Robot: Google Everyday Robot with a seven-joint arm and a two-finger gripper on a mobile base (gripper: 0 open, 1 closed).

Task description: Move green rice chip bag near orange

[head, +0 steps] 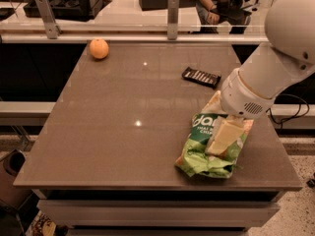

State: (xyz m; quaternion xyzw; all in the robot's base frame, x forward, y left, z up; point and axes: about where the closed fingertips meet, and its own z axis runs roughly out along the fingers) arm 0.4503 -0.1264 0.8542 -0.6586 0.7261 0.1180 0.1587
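The green rice chip bag (pixel 198 157) lies on the brown table (pixel 113 132) near its front right corner, with its dark green top and white lettering towards the back. My gripper (pixel 224 137) reaches down from the white arm at the right and is shut on the bag's right side. One cream finger lies across the bag's face and the other is hidden. The orange (pixel 99 48) sits at the table's far left corner, far from the bag.
A small flat black packet (pixel 201 77) lies at the back right of the table, just behind the arm. A rail with metal posts (pixel 173 16) runs along the table's far edge. The front edge of the table is close below the bag.
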